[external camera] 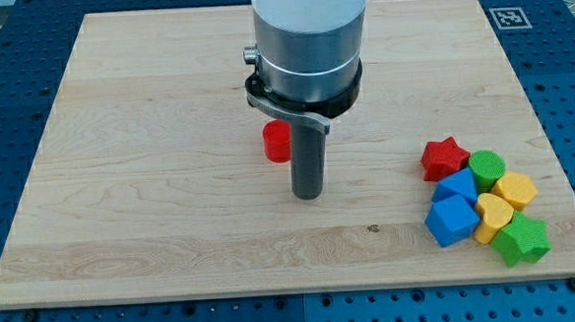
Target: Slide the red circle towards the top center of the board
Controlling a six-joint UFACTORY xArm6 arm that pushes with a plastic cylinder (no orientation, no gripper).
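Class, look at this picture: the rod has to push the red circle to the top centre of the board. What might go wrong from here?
1. My tip stands at the view's right of the red circle and slightly below it, so a straight push may send it left, not up.
2. The arm hides part of the circle, so contact is hard to judge.
3. A glancing touch may let the round block slip sideways.

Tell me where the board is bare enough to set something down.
Bare: the board left of the red circle, the bottom strip below my tip, and the top right corner. Crowded: the right edge, where the red star, green circle and other blocks bunch together.
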